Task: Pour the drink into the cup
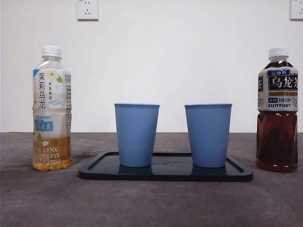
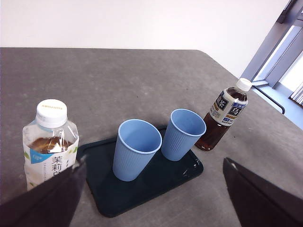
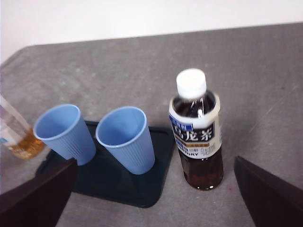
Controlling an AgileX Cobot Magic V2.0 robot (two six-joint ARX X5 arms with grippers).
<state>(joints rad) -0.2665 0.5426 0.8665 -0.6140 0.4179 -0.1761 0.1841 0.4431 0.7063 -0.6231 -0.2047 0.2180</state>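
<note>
- We see a dark tray (image 1: pixel 165 176) lying flat on the grey worktop (image 1: pixel 151 203); two blue cups (image 1: pixel 137 135) (image 1: pixel 208 135) stand upright on it side by side, apart from each other; both look empty from above
- A pale tea bottle (image 1: pixel 51 111) stands upright, cap on, off one end of the tray; only its lower part holds amber drink
- A dark tea bottle (image 1: pixel 278 113) stands upright and capped off the other end, mostly full
- The left gripper (image 2: pixel 151 198) hovers over the pale bottle's side, jaws wide apart, holding nothing
- The right gripper (image 3: pixel 156 198) hangs short of the dark bottle, jaws spread, seemingly clear of it
- Two wall sockets (image 1: pixel 87 9) sit high on the white wall
</note>
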